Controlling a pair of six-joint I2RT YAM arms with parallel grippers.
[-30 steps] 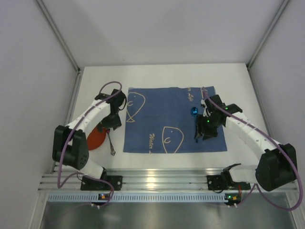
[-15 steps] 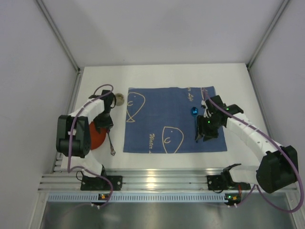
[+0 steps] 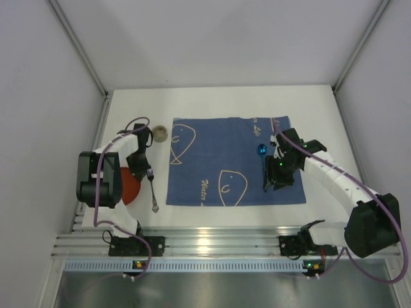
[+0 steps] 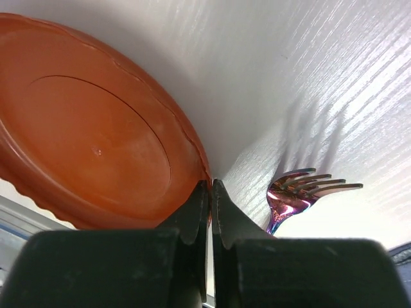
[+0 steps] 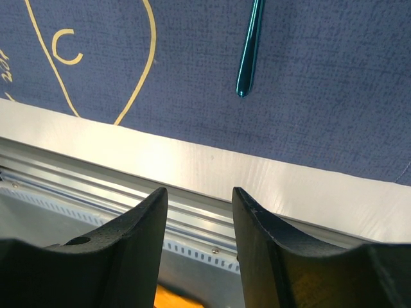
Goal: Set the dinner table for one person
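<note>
An orange plate point(image 3: 127, 187) lies on the white dinner table point(image 3: 225, 102), left of a blue placemat point(image 3: 218, 160). My left gripper point(image 4: 210, 186) is shut on the plate's point(image 4: 96, 147) right rim. An iridescent fork point(image 3: 153, 189) lies just right of it, its tines point(image 4: 307, 187) close to my fingers. A teal spoon point(image 3: 261, 150) rests on the placemat's right part, with its handle point(image 5: 249, 48) ahead of my right gripper point(image 5: 199, 202). That gripper stands open over the placemat's near edge and holds nothing.
A small beige round object point(image 3: 160, 133) sits on the table by the placemat's far left corner. A metal rail point(image 3: 212, 244) runs along the near edge. Grey walls close in the left, right and back.
My left arm has come down to the plate, and its jaws have closed on the rim. The beige object has come into view. The right arm has hardly moved.
</note>
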